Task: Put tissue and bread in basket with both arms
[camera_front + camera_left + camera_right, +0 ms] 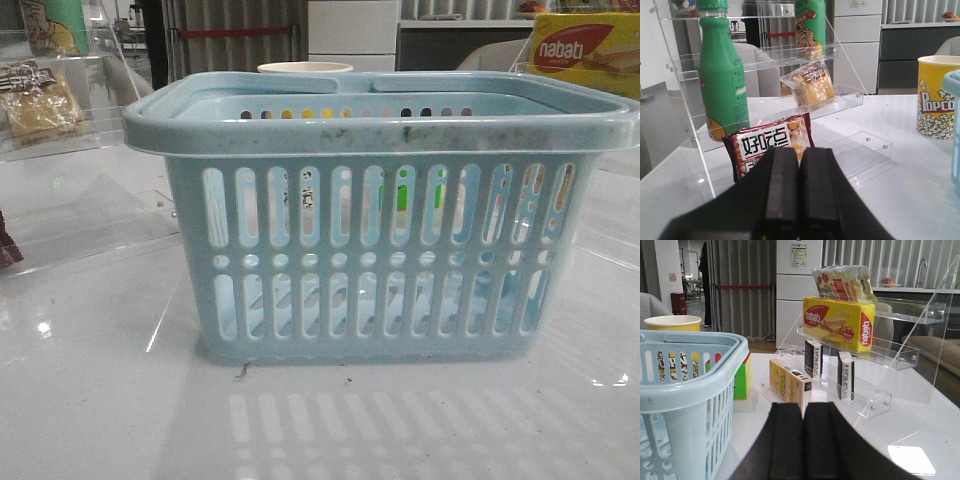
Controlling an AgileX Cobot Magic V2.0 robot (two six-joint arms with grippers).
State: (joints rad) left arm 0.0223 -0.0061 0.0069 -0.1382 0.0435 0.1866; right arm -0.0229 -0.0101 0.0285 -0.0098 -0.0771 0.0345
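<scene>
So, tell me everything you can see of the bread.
The bread is a golden-yellow piece sealed in a clear, crinkly plastic wrapper with a dark-and-white printed label across its top. It leans back, tilted, on the middle shelf of the clear acrylic rack, below a green bottle. Neither arm touches it. In the front view it shows at far left, outside the basket.

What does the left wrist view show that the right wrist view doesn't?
Only the left wrist view shows the bread on its clear shelf, two green bottles, a red snack packet and the shut left gripper. Only the right wrist view shows two black tissue packs upright on a lower shelf, the nabati box above them and the shut right gripper. Both show the popcorn cup and part of the blue basket.
</scene>
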